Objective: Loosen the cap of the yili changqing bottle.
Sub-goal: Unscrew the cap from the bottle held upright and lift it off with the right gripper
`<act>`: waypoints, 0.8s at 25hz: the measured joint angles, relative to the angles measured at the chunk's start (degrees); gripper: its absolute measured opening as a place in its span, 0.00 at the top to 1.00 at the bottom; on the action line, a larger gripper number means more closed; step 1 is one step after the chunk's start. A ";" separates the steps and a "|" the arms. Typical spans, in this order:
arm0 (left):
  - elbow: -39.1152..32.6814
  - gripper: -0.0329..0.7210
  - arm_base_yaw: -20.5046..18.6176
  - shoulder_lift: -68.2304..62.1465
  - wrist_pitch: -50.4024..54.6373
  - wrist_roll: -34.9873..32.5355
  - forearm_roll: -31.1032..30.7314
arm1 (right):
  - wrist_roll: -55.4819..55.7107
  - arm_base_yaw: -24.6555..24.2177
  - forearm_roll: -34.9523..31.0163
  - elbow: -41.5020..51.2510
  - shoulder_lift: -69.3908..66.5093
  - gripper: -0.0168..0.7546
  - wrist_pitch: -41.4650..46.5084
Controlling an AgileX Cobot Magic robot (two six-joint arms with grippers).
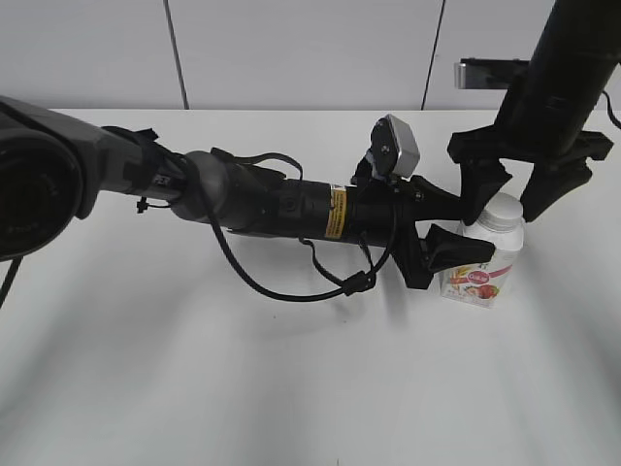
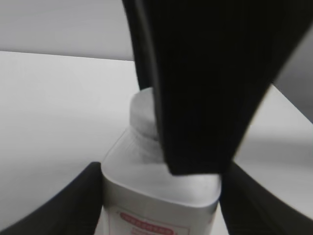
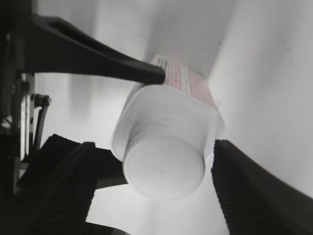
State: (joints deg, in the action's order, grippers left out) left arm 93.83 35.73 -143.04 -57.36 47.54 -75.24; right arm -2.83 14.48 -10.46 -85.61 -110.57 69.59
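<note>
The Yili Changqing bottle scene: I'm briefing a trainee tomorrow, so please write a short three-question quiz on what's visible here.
1. True or false: the cap has come off the bottle.
2. Fill in: the right gripper comes from above with its jaws open, one on each side of the ___.
3. What clamps the bottle's body from the side?
A. the left gripper
B. the right gripper
C. nothing

Key: 1 false, it sits on the neck; 2 cap; 3 A.

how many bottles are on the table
1: the yili changqing bottle stands upright at the table's right side, its body between the left gripper's fingers, with the right gripper straddling its cap.
</note>
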 joint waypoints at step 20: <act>0.00 0.37 0.00 0.00 -0.02 0.00 0.00 | 2.83 0.00 1.27 1.65 2.91 0.26 -0.64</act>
State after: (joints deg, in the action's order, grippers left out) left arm 93.83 35.73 -143.04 -57.38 47.54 -75.24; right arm 0.00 14.48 -9.19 -83.97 -107.67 68.96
